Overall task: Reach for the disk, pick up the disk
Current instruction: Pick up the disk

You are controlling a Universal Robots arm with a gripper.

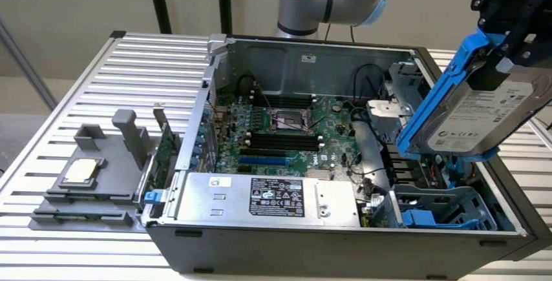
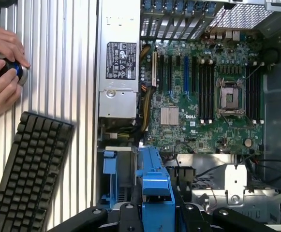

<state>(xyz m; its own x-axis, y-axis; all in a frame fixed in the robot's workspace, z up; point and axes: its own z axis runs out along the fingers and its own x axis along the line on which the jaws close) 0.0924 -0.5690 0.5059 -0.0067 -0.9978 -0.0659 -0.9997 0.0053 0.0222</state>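
The disk (image 1: pixel 483 110), a silver-grey hard drive with a white label and blue carrier rails, hangs tilted above the right side of the open computer case (image 1: pixel 345 242). It sits over the blue drive cage (image 1: pixel 440 210), clear of it. My black gripper (image 1: pixel 505 58) is shut on the disk's upper end, at the top of the exterior view's right. In the wrist view the blue rail of the disk (image 2: pixel 155 193) runs between my gripper's black fingers (image 2: pixel 128 215), with the motherboard (image 2: pixel 203 87) beyond it.
A large silver box with a black label (image 1: pixel 271 197) lies along the case front. A grey fixture holding a small square chip (image 1: pixel 82 171) stands on the slatted table at the exterior view's left. A black keyboard (image 2: pixel 29 174) and a person's hands (image 2: pixel 2 72) lie beside the case.
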